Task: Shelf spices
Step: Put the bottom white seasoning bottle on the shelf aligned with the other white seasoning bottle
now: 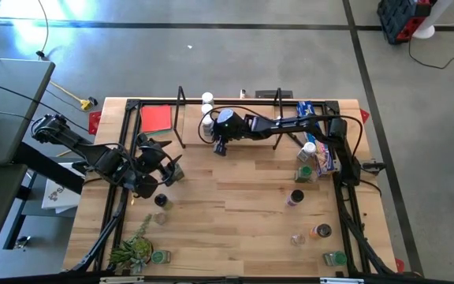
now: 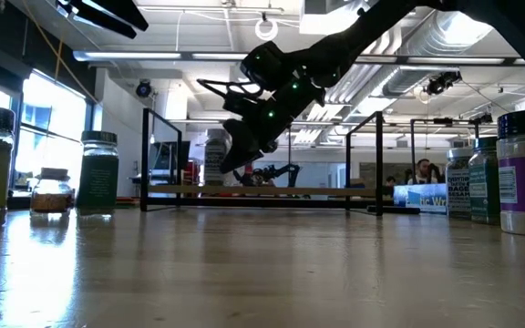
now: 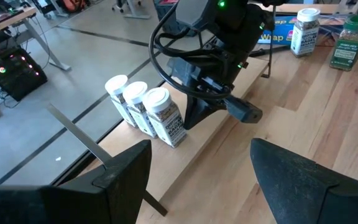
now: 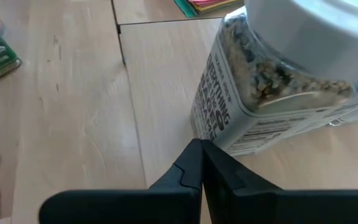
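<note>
The left gripper (image 1: 158, 167) hangs over the left part of the table (image 1: 235, 229), its arm bent and coming in from the left edge. Its two fingers (image 3: 120, 177) are spread wide and hold nothing. Near it sit a black-top jar (image 1: 161, 201), a clear jar (image 1: 160, 218) and a green plant (image 1: 132, 251) with a green-lid jar (image 1: 159, 256) beside it.

The right arm reaches from the right side across the far part of the table. The right gripper (image 1: 220, 147) is tipped down at the shelf (image 1: 235, 130), just beside three white-top jars (image 3: 145, 109) standing in a row on the board. Its fingers (image 4: 194, 168) are pressed tight together and grasp nothing; their tip is right by the nearest jar (image 4: 278, 81).

A red square (image 1: 156, 118) lies on the table to the left of the shelf. More jars (image 1: 306, 170) stand on the right side, by a blue box (image 1: 321, 150), and some are close to the near edge
</note>
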